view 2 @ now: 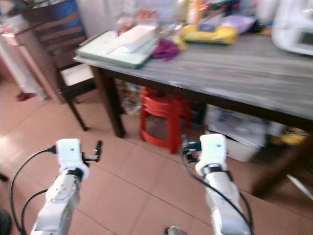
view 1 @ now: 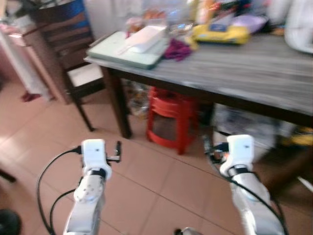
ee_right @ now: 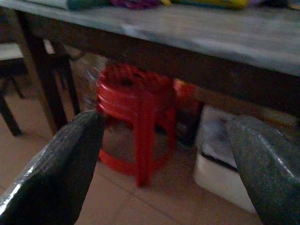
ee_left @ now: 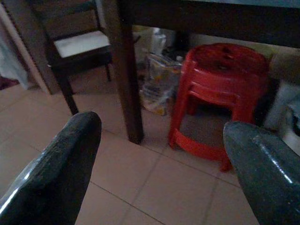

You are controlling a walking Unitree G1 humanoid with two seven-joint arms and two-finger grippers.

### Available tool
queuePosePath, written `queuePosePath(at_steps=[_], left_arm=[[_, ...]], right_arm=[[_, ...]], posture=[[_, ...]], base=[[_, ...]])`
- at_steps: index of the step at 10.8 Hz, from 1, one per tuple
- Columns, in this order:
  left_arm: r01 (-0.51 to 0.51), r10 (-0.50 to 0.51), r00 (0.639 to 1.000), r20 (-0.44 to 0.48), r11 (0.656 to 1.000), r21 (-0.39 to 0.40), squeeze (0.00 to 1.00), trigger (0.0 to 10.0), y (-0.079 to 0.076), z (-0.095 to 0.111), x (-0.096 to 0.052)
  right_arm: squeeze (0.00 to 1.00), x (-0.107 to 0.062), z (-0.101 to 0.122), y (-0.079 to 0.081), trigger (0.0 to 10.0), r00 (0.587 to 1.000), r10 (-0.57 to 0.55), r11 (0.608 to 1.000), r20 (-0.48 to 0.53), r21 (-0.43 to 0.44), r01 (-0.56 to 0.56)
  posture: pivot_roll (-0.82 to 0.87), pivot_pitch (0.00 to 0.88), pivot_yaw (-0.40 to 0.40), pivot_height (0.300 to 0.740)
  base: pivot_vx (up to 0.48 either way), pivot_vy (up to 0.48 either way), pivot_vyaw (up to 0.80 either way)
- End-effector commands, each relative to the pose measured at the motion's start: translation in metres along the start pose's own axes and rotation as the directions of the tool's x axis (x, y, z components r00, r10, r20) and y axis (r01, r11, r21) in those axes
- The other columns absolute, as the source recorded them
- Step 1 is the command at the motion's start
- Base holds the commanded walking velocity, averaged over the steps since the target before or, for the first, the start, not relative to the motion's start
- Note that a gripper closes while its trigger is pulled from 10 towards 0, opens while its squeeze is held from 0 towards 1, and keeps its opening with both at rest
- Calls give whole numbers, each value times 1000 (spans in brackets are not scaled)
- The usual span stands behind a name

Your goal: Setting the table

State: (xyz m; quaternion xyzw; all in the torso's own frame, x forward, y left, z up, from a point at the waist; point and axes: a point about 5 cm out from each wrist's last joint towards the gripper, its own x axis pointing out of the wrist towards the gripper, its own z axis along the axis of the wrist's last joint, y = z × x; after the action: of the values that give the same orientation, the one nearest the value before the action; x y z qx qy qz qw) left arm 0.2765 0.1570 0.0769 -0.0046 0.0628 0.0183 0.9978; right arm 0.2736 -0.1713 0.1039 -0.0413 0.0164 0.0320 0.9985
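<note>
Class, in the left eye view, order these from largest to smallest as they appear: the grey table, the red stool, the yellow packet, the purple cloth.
1. Grey table
2. Red stool
3. Yellow packet
4. Purple cloth
The stool is partly hidden beneath the table, so it looks smaller than it is.

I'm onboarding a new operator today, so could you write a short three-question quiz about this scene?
1. True or false: the left gripper is holding a plate.
2. What stands under the table? A) red stools B) blue bucket C) green crate
3. Fill in: the right gripper's fingers are spread ____.

Key:
1. False; both grippers are empty, held above the tiled floor short of the table.
2. A, the stacked red stools.
3. Open.
</note>
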Motion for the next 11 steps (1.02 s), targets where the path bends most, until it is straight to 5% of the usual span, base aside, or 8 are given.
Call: queuePosePath(at_steps=[1, 6, 11], left_arm=[[-16, 16, 1000, -13, 1000, 13, 0, 10000, 8, -2, -1], [-6, 6, 1000, -20, 1000, 21, 0, 10000, 6, -2, 0], [56, -57, 998, 25, 998, 15, 0, 10000, 6, 4, -1]], right_arm=[[0, 0, -2, 3, 10000, 1000, 8, 1000, -7, 13, -8], [0, 1, 0, -1, 10000, 1000, -7, 1000, -5, 11, 7], [0, 0, -1, 0, 10000, 1000, -3, 1000, -11, 11, 3]], posture=[[-100, 130, 58, 740], [-104, 139, 56, 740], [-105, 143, 61, 740]], base=[[-296, 0, 0], [-303, 0, 0], [0, 0, -158]])
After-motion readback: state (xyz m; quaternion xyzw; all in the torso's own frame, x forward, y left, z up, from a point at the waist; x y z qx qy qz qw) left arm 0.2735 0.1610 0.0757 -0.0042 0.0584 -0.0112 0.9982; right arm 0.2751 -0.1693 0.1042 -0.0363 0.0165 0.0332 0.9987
